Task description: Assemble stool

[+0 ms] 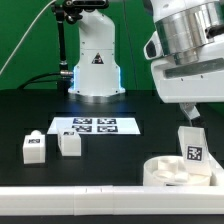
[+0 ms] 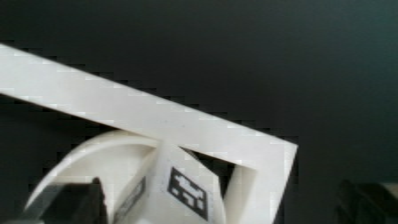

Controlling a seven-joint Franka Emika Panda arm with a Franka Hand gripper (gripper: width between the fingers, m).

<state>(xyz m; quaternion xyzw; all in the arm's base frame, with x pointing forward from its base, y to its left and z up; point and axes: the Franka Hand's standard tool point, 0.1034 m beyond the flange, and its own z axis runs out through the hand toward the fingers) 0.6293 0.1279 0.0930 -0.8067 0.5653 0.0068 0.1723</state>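
The round white stool seat [image 1: 170,172] lies at the front of the exterior view's right. A tagged white leg [image 1: 192,146] stands upright on it, leaning slightly. My gripper [image 1: 188,114] hangs just above that leg. In the wrist view the leg [image 2: 187,185] sits between my two dark fingers [image 2: 71,200], which stand wide apart with a gap on each side, so my gripper [image 2: 222,205] is open and holds nothing. The seat's curved rim [image 2: 98,160] shows beside the leg. Two more small white legs [image 1: 34,148] [image 1: 69,143] rest on the black table at the exterior view's left.
The marker board [image 1: 95,126] lies flat mid-table in front of the robot base [image 1: 95,70]. A long white border rail [image 1: 90,196] runs along the front edge and crosses the wrist view [image 2: 160,105] close to the seat.
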